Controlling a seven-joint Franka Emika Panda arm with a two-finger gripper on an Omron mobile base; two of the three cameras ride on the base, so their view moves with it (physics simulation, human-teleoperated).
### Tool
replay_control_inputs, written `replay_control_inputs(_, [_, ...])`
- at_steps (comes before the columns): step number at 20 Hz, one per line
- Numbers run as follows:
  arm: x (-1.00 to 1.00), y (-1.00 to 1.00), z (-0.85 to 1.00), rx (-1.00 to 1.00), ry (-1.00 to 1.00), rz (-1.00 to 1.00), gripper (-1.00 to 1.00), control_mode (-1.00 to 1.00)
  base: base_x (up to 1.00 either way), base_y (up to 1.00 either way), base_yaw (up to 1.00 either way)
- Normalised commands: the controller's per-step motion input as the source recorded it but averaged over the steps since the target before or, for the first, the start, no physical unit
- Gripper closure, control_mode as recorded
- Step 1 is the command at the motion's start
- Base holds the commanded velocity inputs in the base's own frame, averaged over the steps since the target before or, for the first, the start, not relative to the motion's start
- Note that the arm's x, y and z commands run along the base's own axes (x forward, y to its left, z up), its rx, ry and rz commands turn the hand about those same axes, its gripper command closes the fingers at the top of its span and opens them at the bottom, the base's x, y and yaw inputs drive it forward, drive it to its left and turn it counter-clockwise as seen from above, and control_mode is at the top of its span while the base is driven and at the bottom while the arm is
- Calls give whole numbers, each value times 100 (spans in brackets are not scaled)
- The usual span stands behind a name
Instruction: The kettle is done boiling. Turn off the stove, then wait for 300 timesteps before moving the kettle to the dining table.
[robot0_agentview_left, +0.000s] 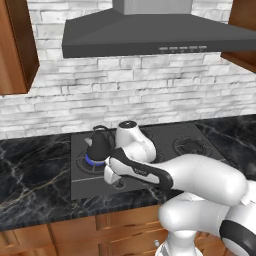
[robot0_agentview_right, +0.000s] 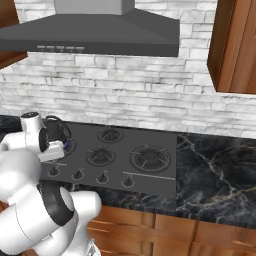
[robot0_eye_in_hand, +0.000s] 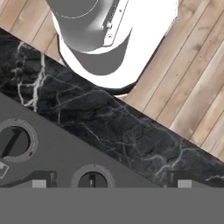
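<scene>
Kitchen: stove, range hood, probably wooden cabinets.

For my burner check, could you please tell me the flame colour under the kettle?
Blue, ringing the base of the kettle; clearest in the left base view.

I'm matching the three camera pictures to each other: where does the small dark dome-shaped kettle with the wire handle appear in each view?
Left base view: the small dark dome-shaped kettle stands left of centre, on the dark flat stove, over a blue flame.
Right base view: the kettle is at the left edge, partly behind the white arm.
Hand view: not in it; stove knobs and black marble counter edge show here.
Shared landmark: the stove's front knob row.
</scene>
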Motion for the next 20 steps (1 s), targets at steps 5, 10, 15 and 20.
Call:
replay_control_inputs(5, [3, 2, -30, 0, 0, -1, -100, -100, 0, 0, 0])
replay_control_inputs(10, [8, 2, -25, 0, 0, 0, -100, -100, 0, 0, 0])
replay_control_inputs(15, [18, 1, -20, 0, 0, 0, -100, -100, 0, 0, 0])
replay_control_inputs(20, [20, 3, -18, 0, 0, 0, -100, -100, 0, 0, 0])
